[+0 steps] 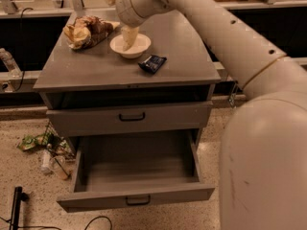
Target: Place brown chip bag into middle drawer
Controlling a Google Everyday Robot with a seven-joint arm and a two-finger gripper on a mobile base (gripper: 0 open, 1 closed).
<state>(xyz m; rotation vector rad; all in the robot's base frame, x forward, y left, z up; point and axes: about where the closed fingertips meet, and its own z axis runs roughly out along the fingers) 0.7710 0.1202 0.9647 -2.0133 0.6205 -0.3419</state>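
The brown chip bag (86,31) lies crumpled at the back left of the grey cabinet top, dark brown with tan-yellow edges. My gripper (128,36) points mostly sideways over the white bowl (130,46), just right of the bag and apart from it. It holds nothing that I can see. The middle drawer (139,169) is pulled out low at the front, its grey tray empty and its black handle (137,200) at the centre. My arm (225,37) reaches in from the right.
A small black-and-blue snack packet (152,63) lies right of the bowl. A closed grey drawer front (130,116) sits above the open drawer. Litter and a bottle (48,152) lie on the floor at the left. A black pole (16,207) is at the bottom left.
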